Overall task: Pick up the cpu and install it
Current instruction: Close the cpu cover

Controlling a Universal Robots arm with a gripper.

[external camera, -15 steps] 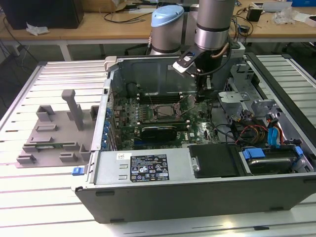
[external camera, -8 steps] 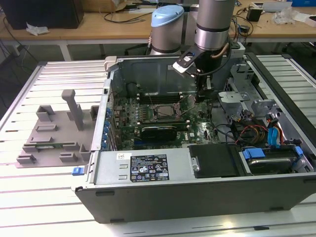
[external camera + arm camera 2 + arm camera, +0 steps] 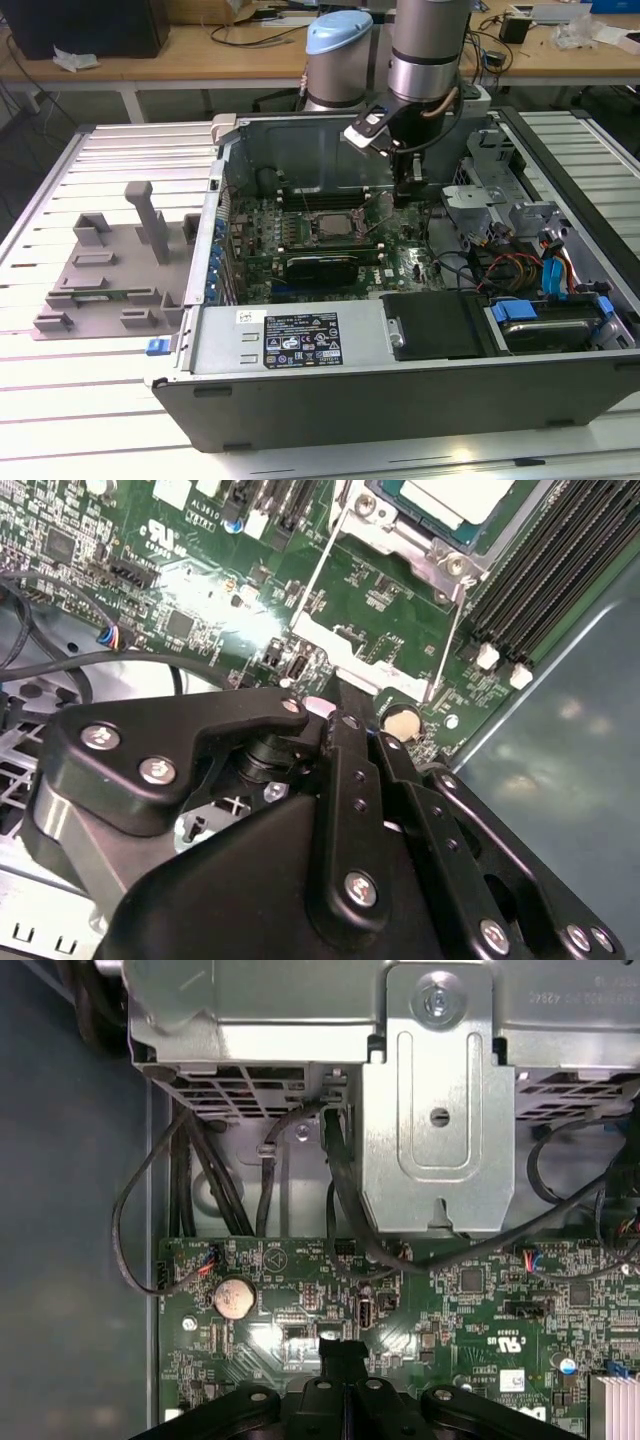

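The gripper (image 3: 405, 192) is noted with fingers closed together, nothing held. The cpu (image 3: 455, 495) is found lying in the socket (image 3: 330, 226), apart from the gripper, toward the exterior view's left.

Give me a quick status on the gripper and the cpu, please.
Gripper shut, low over the motherboard. Cpu lying in its socket, not held. Socket's wire lever lies between them.

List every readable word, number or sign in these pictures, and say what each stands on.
On the computer case, white label: print too small to read.
On the motherboard, white silkscreen: the UL mark and what looks like AL3810; the rest blurred, not legible.
On the metal drive cage, stamped digits: too faint to read.
Nothing else reads clearly.
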